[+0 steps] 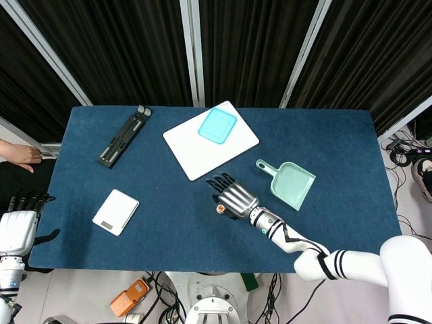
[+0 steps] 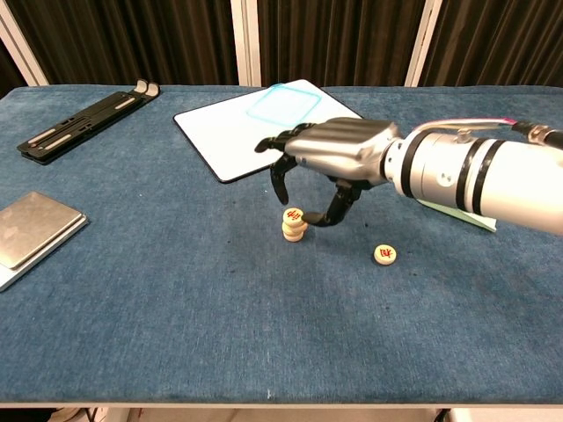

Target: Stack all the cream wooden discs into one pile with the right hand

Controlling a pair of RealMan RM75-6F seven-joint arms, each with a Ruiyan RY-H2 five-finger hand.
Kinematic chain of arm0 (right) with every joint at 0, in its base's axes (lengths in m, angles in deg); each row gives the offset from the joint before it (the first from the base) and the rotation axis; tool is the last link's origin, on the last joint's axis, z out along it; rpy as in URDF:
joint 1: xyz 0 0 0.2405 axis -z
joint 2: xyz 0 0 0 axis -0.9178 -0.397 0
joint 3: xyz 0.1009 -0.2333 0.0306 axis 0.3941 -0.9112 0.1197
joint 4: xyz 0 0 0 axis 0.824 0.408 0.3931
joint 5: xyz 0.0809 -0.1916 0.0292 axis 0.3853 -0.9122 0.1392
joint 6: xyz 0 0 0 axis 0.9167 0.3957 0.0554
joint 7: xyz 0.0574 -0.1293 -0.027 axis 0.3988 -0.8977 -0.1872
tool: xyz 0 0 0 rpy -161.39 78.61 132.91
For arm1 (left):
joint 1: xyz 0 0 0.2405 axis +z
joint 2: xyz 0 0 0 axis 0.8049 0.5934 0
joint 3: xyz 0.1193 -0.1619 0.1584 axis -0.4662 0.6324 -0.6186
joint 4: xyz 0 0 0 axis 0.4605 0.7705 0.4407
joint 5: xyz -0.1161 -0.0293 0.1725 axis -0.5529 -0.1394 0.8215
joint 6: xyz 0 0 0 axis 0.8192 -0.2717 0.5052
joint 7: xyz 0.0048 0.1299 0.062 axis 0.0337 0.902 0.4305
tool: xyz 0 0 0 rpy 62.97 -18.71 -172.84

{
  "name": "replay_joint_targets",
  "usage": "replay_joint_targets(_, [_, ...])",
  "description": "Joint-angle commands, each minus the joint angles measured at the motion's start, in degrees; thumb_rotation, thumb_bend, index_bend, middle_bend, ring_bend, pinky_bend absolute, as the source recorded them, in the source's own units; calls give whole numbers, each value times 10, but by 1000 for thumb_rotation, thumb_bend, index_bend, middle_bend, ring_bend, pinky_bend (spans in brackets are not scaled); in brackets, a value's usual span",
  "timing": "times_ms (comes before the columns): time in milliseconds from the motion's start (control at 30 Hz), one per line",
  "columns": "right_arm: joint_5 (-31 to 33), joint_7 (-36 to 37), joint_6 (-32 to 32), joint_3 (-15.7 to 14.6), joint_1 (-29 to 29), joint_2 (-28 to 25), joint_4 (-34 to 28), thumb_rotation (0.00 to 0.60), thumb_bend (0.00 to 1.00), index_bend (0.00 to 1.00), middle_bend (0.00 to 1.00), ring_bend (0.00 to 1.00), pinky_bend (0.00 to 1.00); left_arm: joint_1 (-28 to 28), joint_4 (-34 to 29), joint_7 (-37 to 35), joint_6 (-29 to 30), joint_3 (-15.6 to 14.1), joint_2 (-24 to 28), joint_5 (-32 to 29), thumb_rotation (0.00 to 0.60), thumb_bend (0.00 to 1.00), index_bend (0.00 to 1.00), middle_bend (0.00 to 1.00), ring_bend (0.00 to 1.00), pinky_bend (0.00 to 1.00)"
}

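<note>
Left hand: the silver and black left hand (image 1: 17, 226) sits off the table's left edge in the head view, its dark fingers pointing up and apart, holding nothing.
Scale: a flat white rectangular digital scale (image 1: 115, 211) lies near the left front of the blue cloth-covered table (image 2: 176, 334); in the chest view it shows as a grey slab at the left edge.
Black holder: a long black folding stand (image 2: 86, 120) lies flat at the back left, angled.
White board: a white rectangular board (image 2: 224, 132) lies at the back centre, with a translucent turquoise square lid (image 2: 281, 104) resting on its far part.
Disc pile: a short pile of cream wooden discs (image 2: 294, 225) stands in the middle of the table, the top disc carrying a red character and sitting a little askew on the one below.
Right hand: the silver right hand (image 2: 330, 163) hovers just above and behind the pile, palm down; its black fingertips (image 2: 278, 180) curl downward and stand apart. I cannot tell whether the thumb tip touches the top disc; nothing is clasped in the hand.
Loose disc: one more cream wooden disc with a red character (image 2: 384, 254) lies flat to the right of the pile, apart from it, under the right forearm.
Dustpan: a mint green plastic dustpan (image 1: 290, 183) lies on the right of the table, handle toward the board.
</note>
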Motion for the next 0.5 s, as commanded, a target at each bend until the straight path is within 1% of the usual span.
replay_joint_targets(33, [-13, 13, 33, 4, 17, -20, -18, 600, 517, 464, 87, 0, 13, 0, 1, -1, 1, 0, 0, 0, 600, 73, 268, 209, 117, 12])
replay_joint_targets(100, [-20, 15, 51, -1, 31, -36, -30, 600, 495, 465, 87, 0, 14, 1, 1, -3, 2, 0, 0, 1, 600, 73, 268, 209, 118, 12])
replay_joint_targets(167, [-25, 16, 68, -13, 49, -57, -45, 600, 407, 467, 87, 0, 17, 1, 3, -4, 1, 0, 0, 0, 600, 73, 268, 209, 117, 12])
replay_joint_targets(233, [-29, 18, 80, -29, 68, -79, -61, 600, 357, 469, 87, 0, 18, -1, 4, -5, 0, 0, -1, 1, 600, 73, 268, 209, 117, 12])
replay_joint_targets(367, [-33, 31, 89, -62, 101, -110, -84, 600, 339, 476, 87, 0, 19, -3, 5, -6, -1, 1, -4, 3, 600, 73, 268, 209, 117, 12])
replay_joint_targets(500, [-48, 37, 92, -88, 122, -115, -85, 600, 339, 476, 87, 0, 19, -5, 3, -4, 0, 1, -5, 8, 600, 73, 268, 209, 117, 12])
